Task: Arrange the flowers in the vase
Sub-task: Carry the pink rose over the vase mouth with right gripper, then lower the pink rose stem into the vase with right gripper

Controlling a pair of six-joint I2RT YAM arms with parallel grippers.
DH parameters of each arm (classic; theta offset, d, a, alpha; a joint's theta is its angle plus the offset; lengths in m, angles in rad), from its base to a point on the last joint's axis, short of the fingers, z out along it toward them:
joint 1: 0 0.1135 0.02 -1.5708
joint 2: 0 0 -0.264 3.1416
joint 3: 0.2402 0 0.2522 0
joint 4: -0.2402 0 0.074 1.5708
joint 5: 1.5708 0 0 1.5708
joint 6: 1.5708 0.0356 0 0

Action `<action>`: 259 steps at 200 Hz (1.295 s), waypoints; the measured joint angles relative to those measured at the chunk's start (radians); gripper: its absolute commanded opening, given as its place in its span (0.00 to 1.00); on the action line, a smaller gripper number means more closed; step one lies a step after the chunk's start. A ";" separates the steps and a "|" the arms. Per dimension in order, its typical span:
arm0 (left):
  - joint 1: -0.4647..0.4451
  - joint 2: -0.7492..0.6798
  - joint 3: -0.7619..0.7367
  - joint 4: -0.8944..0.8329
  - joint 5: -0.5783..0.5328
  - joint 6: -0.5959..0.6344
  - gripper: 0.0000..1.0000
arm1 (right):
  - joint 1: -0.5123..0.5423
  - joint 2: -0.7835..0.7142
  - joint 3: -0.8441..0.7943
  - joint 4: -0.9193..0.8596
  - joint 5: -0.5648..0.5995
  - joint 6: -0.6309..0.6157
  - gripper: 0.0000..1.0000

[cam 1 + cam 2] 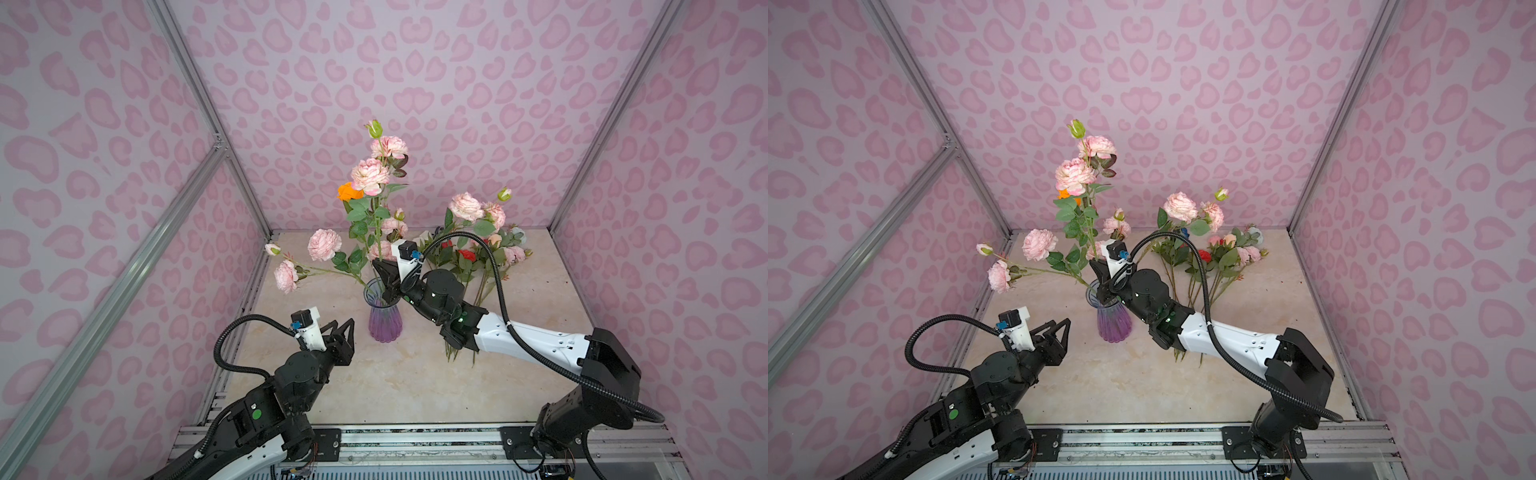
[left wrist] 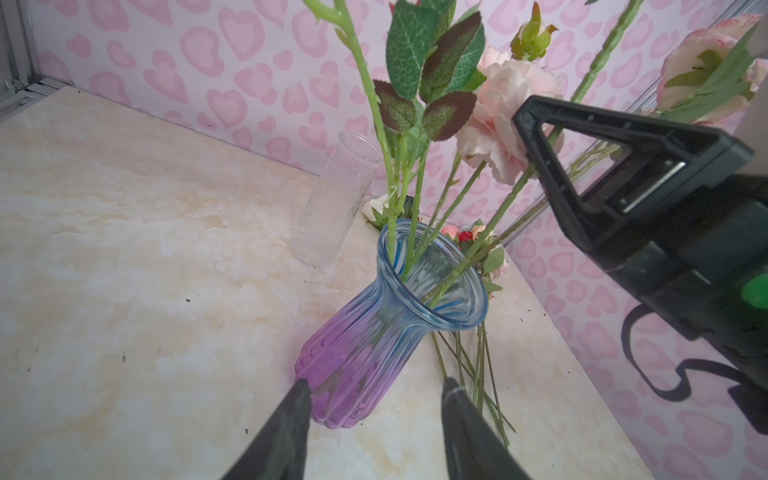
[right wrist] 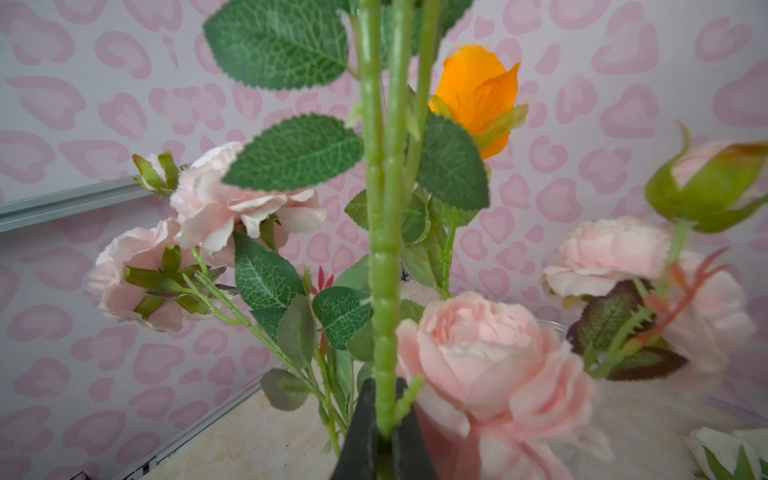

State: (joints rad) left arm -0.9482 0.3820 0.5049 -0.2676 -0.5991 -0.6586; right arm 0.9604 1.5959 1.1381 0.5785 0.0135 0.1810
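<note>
Biggest thing first: the marble-look table (image 1: 399, 386). Around its middle stand the flowers (image 1: 370, 176) that are already in. They're mostly pale pink blooms plus one orange rose (image 3: 478, 95), and one spray flops out toward the left edge. They fan out like that because the ribbed blue-to-purple vase (image 2: 374, 332) under them has a flared mouth, so the stems just lean on its rim.

The rest is a loose pile (image 1: 490, 253) of pink, red and white ones toward the far right corner, stems pointing at the near edge. I'd call the job roughly half done. There's also an empty clear glass tumbler (image 2: 332, 203) near the far edge.

My left end effector (image 2: 376, 386) is about half open and holding nothing. It's aimed at the vase's lower body from the left-edge side, close but apart as far as I can tell. Probably it's parked there to steady the vase if it tips.

My right end effector (image 3: 384, 440) is pinched fully closed on a thick green stem (image 3: 384, 291), right above the vase mouth. I reckon gripping it low keeps the top-heavy end from swinging and lets me steer the bottom into the glass. In the left wrist view the stem's lower end looks to be inside the rim, but I can't tell how deep.
</note>
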 measured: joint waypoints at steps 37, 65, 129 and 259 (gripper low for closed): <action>0.000 0.000 -0.006 0.000 0.000 -0.004 0.52 | 0.002 0.004 -0.032 0.000 -0.006 0.010 0.10; 0.000 0.002 -0.011 0.000 0.000 -0.004 0.52 | 0.003 0.006 -0.043 0.001 -0.005 0.011 0.15; 0.000 0.005 -0.019 0.000 0.000 -0.008 0.52 | 0.019 0.007 -0.067 0.003 0.005 0.011 0.30; 0.000 0.007 -0.032 0.000 0.004 -0.029 0.52 | 0.058 -0.113 -0.182 -0.053 0.064 0.018 0.37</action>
State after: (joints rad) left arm -0.9482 0.3893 0.4725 -0.2672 -0.5953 -0.6880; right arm 1.0183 1.4826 0.9558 0.5255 0.0780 0.1993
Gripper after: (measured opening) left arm 0.518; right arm 0.373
